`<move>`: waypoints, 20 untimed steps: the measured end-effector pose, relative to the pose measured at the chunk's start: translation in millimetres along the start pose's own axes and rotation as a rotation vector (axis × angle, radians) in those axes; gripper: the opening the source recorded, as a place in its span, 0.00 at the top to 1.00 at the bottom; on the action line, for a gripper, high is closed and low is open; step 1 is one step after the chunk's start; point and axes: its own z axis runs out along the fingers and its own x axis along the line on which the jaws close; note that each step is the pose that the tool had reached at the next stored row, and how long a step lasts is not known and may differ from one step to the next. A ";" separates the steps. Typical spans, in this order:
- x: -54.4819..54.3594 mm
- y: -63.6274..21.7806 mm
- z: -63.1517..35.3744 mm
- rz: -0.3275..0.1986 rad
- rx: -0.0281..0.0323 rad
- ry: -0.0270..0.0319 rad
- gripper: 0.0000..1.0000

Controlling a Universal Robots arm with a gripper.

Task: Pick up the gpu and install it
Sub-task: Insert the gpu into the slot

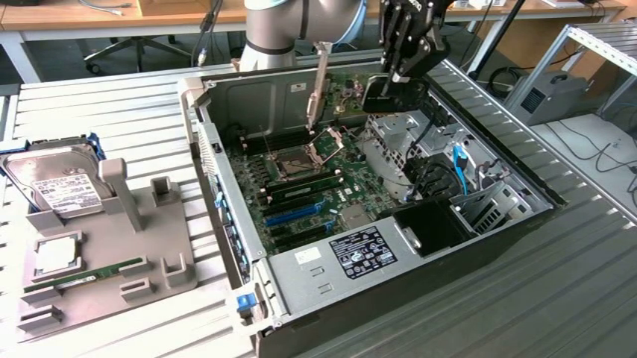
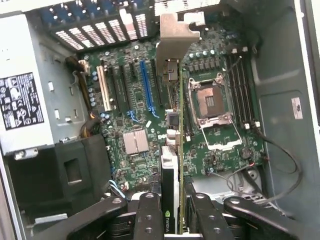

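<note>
A slatted grey metal worktop (image 1: 577,298) carries one open computer case (image 1: 253,97), a sheet-metal box lying on its side with a green motherboard (image 1: 298,186) facing up inside. One robot arm (image 1: 274,26), a smooth silver cylinder, stands behind the case. Its black hand (image 1: 386,93) reaches down into the far end of the case.

On the exterior view's left sits one flat grey moulded tray (image 1: 149,246). It holds one boxy silver hard drive (image 1: 60,186) with a white label and one slim green RAM stick (image 1: 85,274).

The hand is clamped on the gpu (image 1: 320,82), a thin flat card held on edge over the motherboard. Its grey metal bracket stands nearly upright and rises above the case's rear wall.

In the wrist view the hand (image 2: 173,200) shows four black bars, and the inner two grip the gpu (image 2: 170,175), seen edge-on. The card runs between one long blue slot (image 2: 146,85) and the open square CPU socket (image 2: 210,100). It is held clear above the motherboard, not in a slot.
</note>
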 end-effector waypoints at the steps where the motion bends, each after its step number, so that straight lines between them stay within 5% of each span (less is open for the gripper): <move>1: 0.0 0.0 0.0 -0.019 0.0004 0.0009 0.73; 3: -0.1 0.0 0.0 -0.135 0.0024 0.0058 0.73; 5: -0.2 0.3 0.2 -0.182 0.0033 0.0080 0.73; 7: 0.7 5.3 2.5 -0.184 0.0125 0.0074 0.73; 10: 0.7 5.9 2.9 -0.181 0.0125 0.0072 0.73; 13: 2.9 28.2 3.9 -0.181 0.0124 0.0072 0.73; 20: 3.7 38.0 11.2 -0.181 0.0125 0.0076 0.73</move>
